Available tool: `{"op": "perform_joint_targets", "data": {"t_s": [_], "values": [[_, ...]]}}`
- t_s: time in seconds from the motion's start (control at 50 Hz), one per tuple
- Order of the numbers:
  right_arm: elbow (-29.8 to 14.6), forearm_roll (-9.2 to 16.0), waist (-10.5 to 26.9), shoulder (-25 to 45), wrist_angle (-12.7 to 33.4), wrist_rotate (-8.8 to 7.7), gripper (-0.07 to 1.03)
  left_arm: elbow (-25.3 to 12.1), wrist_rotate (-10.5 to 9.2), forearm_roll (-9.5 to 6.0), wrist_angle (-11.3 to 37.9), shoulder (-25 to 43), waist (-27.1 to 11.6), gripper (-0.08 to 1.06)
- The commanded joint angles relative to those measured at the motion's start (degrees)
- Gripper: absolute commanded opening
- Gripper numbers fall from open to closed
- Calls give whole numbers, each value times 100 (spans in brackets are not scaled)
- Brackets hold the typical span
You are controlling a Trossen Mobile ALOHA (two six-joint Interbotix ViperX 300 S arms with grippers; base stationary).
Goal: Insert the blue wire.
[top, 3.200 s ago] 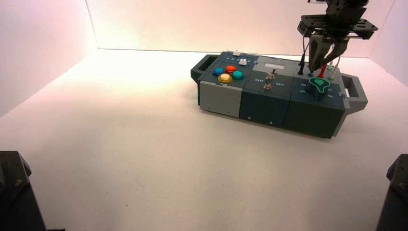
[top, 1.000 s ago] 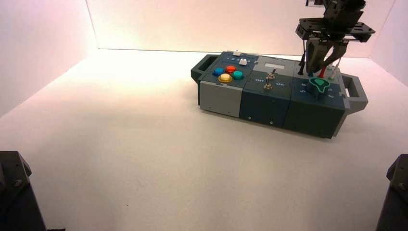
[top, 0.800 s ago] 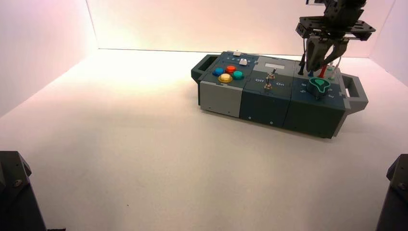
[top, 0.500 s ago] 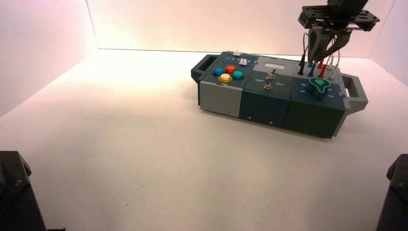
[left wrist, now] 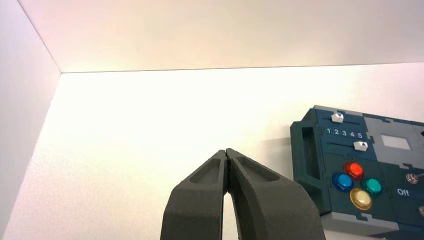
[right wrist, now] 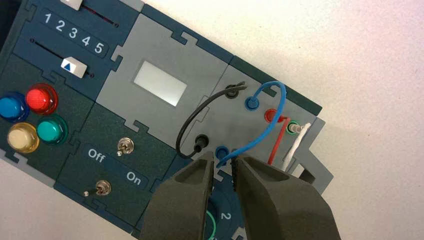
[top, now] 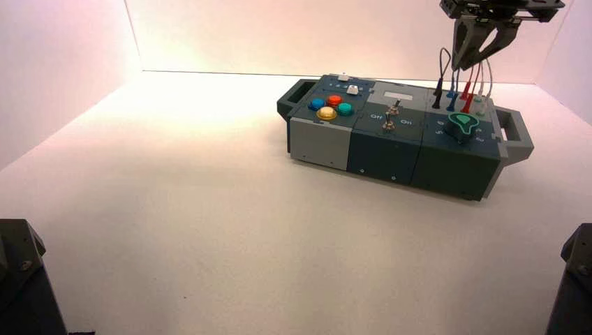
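Your right gripper [top: 470, 68] stands open above the box's [top: 454, 167] far right corner, the blue wire [right wrist: 280, 112] looped between blue sockets there, seemingly fully inserted, leaving only your retreat, while your closed left gripper [left wrist: 226, 152] idles over the tabletop [left wrist: 150, 150].

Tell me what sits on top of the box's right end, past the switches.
Black, blue, red and white looped wires and a green-marked knob. The right gripper hides part of the knob in its wrist view.
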Motion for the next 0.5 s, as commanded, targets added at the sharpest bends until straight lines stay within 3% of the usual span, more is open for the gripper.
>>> {"op": "perform_joint_targets", "data": {"t_s": [0.02,0.5], "values": [[-132,18,-9,-132,-70,-18,21,-202,35,9,-53,-9,18,-3],[44,9,9,-422,-422,-18,21,-202,325,9,-53,88,18,-3]]}}
